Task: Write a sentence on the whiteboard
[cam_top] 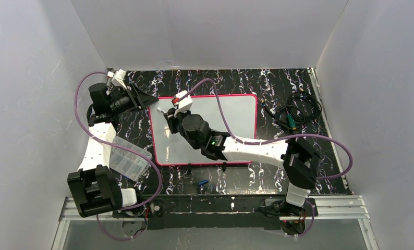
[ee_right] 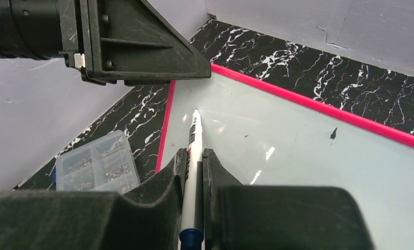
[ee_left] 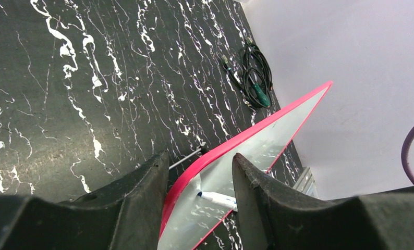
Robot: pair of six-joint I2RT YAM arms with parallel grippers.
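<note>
so the move ahead turns on where the marker (ee_right: 193, 146) tip sits against the whiteboard (cam_top: 244, 120). in the right wrist view the marker runs straight up the frame from the right gripper (ee_right: 194, 156), its jaws closed tight on the barrel. the white tip points down at the board's surface near the corner at upper left. whether the tip touches the surface or hangs just above it, i cannot tell.

from above, the board stands propped at a slant in the middle of the frame, long side running left to right, so the bare white stretch lies to the right of the tip. the right arm reaches across it and is much the nearer for writing. the left gripper (ee_left: 199, 159) is at that same upper left corner, jaws about half apart astride the pink frame; no firm hold shows.

the board is glossy white with a thin pink-red frame. no blue sentence shows on it, only one small dark speck.
</note>
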